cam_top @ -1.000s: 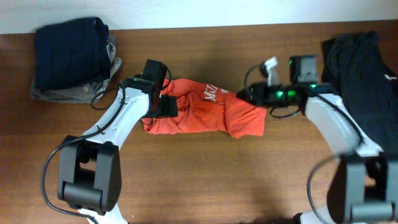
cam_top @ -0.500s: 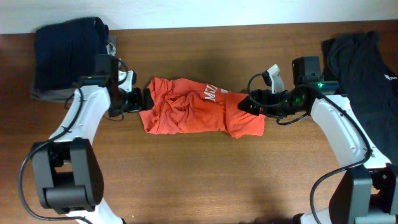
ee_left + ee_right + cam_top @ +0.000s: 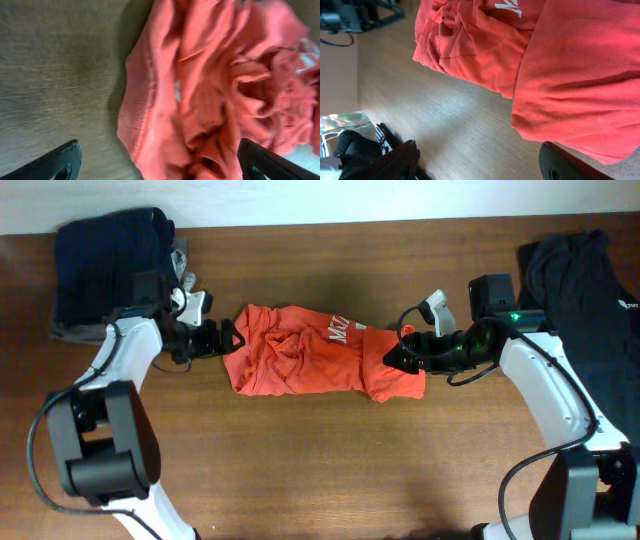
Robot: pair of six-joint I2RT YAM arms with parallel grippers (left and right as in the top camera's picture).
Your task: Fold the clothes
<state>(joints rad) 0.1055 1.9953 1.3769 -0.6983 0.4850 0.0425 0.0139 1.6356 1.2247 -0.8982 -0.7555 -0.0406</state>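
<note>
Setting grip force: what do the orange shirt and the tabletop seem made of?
Orange-red T-shirt: soft matte knit, probably cotton; ribbed hem, limp crumpled folds. Table: wood or wood-look laminate, smooth, slight sheen; straight brown grain.

The overhead camera looks straight down on the wooden table (image 3: 320,470) from well above, taking in the left arm (image 3: 125,358), the right arm (image 3: 538,378) and the whole orange-red T-shirt (image 3: 300,365). The left wrist camera hangs close over the shirt's left edge, facing down. The right wrist camera sits close at the shirt's right end, looking across it toward the left arm. All three views share the shirt.
</note>
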